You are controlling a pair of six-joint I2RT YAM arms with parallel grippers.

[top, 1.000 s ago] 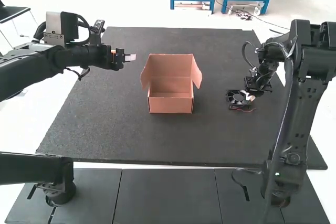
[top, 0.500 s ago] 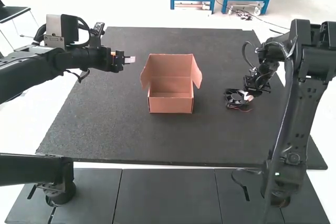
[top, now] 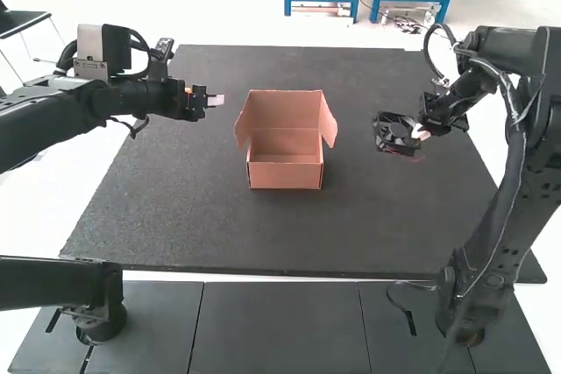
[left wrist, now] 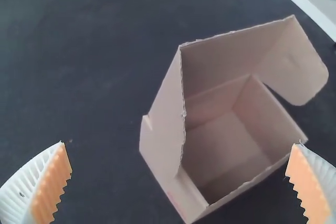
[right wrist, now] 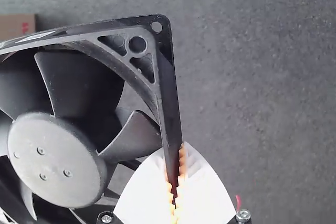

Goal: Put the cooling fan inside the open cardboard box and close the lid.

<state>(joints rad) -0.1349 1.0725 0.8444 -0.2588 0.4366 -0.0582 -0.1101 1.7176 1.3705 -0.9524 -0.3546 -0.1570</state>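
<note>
Right arm: up since 1.0 s ago. The fan (top: 394,133) lay flat on the table (top: 158,208) then, with the right claw (top: 423,131) down on it. Now it hangs clear of the table, tipped only a little and slightly nearer the box (top: 285,151). Most of the lift falls in the last half second; the forearm also sits higher and reaches in from farther back.

Right claw: clenched on the fan. In the right wrist view the orange pads (right wrist: 177,182) pinch one thin side wall of the frame (right wrist: 167,93) close to a corner, with hub and blades hanging off to one side. The grip is on the edge only.

Left arm: no change across the frames. Left claw (top: 208,99) hovers to the left of the box, a little behind it, fingers (left wrist: 50,182) spread wide, holding nothing. Its wrist view looks down into the box.

Box: same spot mid-table, lid (top: 282,107) standing up at the back, side flaps splayed, inside bare (left wrist: 226,150).

Reading: pick-up is done, transfer is not. The fan is in the air, well to the right of the box, with open table between them. Judged next: carry it left over the opening, lower and release, then fold the lid down. The left claw looks placed for that.

Risk: an off-centre edge grip may let the fan swing or twist in transit, and it must clear the right flap (top: 329,124) on the way in.
</note>
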